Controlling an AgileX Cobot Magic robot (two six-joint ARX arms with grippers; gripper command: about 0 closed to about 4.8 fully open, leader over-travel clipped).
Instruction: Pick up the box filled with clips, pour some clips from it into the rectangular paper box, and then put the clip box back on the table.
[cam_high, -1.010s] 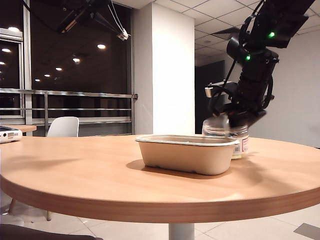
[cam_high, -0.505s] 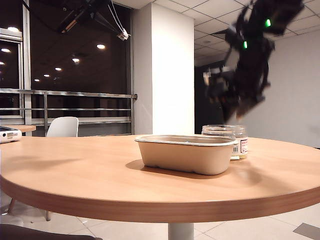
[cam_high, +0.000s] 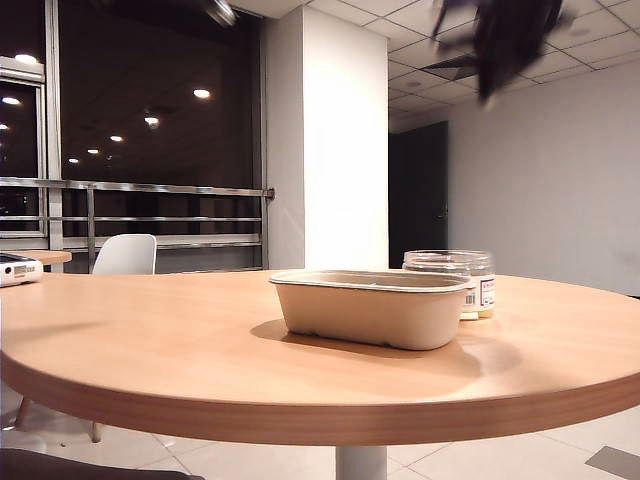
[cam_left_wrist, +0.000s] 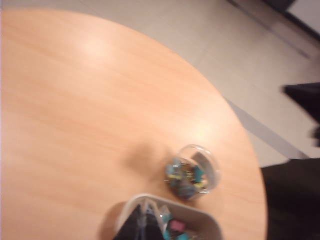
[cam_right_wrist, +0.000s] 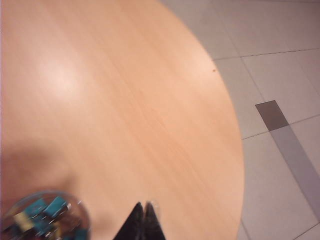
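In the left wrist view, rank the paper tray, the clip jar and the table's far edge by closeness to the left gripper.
1. rectangular paper box, right under the shut left gripper.
2. box filled with clips, just beyond the tray.
3. table rim, past the jar.

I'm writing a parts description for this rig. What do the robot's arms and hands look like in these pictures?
Little shows. The right arm is a blurred black mass at the top of the exterior view; no lights or cables can be made out. The left hand and right hand each show as a pair of black, tapering fingers ending in narrow tips. No markings are visible.
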